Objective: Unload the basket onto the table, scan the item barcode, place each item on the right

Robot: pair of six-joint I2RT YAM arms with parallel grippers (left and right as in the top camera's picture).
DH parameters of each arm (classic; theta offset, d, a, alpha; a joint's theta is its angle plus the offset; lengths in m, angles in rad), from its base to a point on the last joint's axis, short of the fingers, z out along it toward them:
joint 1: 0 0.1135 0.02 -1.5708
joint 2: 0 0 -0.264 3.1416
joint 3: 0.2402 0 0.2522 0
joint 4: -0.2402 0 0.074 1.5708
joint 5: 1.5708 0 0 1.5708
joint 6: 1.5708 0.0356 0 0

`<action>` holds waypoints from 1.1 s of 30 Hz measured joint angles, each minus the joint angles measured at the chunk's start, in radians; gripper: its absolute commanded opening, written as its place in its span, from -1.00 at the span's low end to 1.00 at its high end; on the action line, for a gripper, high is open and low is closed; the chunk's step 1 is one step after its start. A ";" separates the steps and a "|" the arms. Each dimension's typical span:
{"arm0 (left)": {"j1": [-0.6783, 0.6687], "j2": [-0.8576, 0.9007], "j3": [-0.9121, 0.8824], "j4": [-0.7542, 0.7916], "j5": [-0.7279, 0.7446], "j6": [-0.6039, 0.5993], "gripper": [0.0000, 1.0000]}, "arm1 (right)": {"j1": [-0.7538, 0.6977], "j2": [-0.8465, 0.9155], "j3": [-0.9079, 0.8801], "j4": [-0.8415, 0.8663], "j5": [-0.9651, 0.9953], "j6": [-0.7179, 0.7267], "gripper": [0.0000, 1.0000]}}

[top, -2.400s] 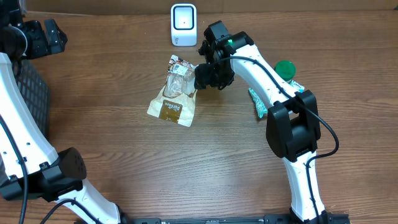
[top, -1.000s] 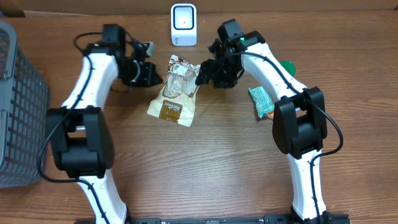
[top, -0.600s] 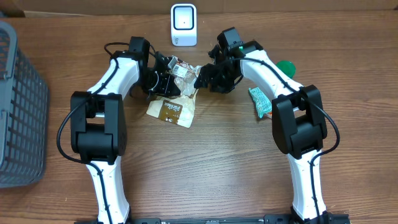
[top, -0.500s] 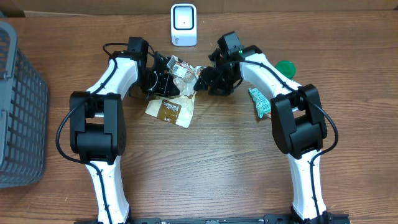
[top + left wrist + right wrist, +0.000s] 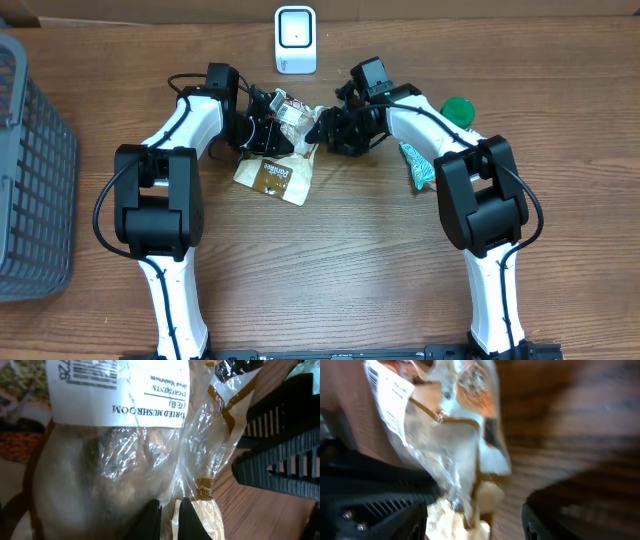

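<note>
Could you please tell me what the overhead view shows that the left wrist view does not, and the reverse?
Only overhead: the white box-shaped scanner, the grey mesh basket and the green round lid. Only left wrist: the readable words "dried mushroom" on the white paper label. Both: the clear plastic mushroom bag, pinched by the shut left gripper.

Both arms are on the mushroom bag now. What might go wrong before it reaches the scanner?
The left claw is shut on only a thin fold of film on the mushroom bag, which may slip or tear on lifting. The right claw stands open around the same bag, close by; the two might collide. The white label sits on crinkled film, so the scanner may misread it.
</note>
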State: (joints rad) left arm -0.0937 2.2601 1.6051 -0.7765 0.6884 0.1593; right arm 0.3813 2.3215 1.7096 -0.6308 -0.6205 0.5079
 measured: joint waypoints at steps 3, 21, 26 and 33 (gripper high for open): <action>0.003 0.002 0.000 -0.001 0.008 0.000 -0.92 | 0.014 -0.003 -0.024 0.064 -0.003 0.039 0.11; 0.006 0.016 -0.002 -0.020 0.034 -0.002 -0.92 | 0.074 -0.020 -0.211 0.465 0.093 0.329 -0.92; 0.043 0.019 0.057 -0.188 0.001 0.015 -0.92 | 0.073 -0.020 -0.211 0.437 0.053 0.291 -0.92; 0.173 0.018 0.243 -0.377 -0.035 0.121 -0.92 | 0.037 -0.020 -0.193 0.338 -0.020 0.198 -0.92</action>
State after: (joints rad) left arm 0.0792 2.2784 1.8477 -1.1530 0.6533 0.2802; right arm 0.4183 2.3013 1.5169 -0.2928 -0.6407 0.7055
